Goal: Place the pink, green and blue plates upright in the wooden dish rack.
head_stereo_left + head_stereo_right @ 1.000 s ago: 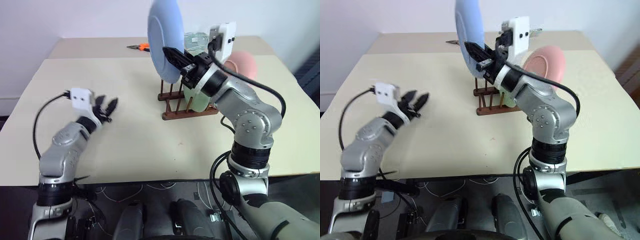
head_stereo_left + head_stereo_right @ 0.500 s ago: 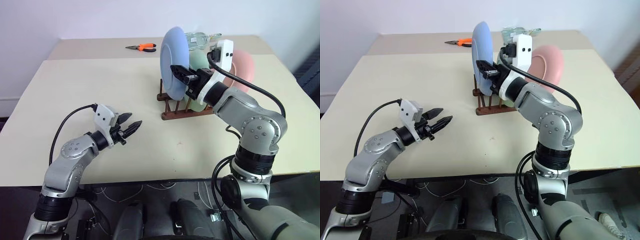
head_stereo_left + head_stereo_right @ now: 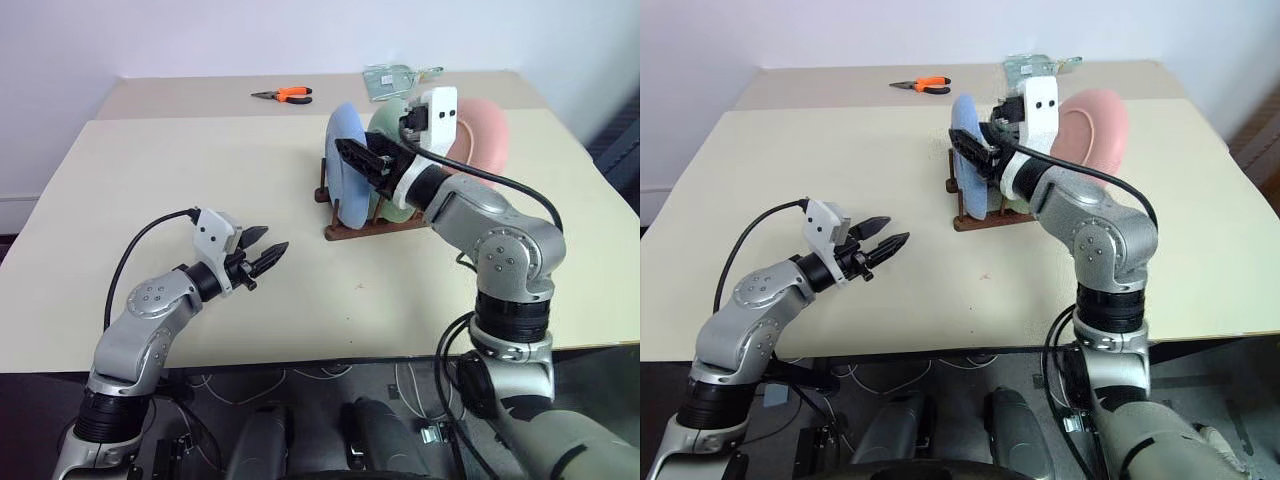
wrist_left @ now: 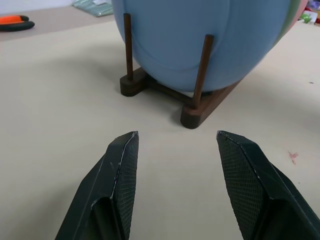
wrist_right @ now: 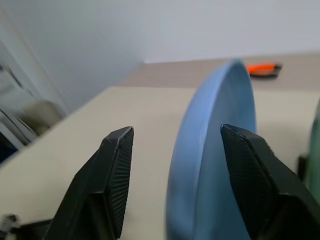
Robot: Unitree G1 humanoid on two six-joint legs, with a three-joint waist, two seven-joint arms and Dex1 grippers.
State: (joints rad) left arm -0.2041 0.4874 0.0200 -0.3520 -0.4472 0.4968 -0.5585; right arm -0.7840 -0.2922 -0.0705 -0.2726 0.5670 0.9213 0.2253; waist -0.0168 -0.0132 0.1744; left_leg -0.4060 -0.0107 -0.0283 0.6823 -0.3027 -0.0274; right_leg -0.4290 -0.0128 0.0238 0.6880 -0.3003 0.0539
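The blue plate [image 3: 345, 180] stands upright in the left-end slot of the wooden dish rack [image 3: 372, 227], between its pegs. To the right of it in the rack is the green plate [image 3: 383, 125]. The pink plate [image 3: 488, 130] stands upright further right; my right forearm hides its foot. My right gripper [image 3: 345, 152] is open, one finger on each side of the blue plate's top rim [image 5: 220, 150] without gripping it. My left gripper [image 3: 262, 258] hovers open over the bare table in front of the rack [image 4: 195, 112], pointing at it, with nothing between its fingers.
Orange-handled pliers [image 3: 285, 95] and a clear packet [image 3: 400, 75] lie at the far end of the table [image 3: 200, 160]. The table's right edge runs just beyond the pink plate.
The right arm lowered the blue plate from the air into the rack's left-end slot, and its gripper opened and let go. The left gripper swung in toward the rack.
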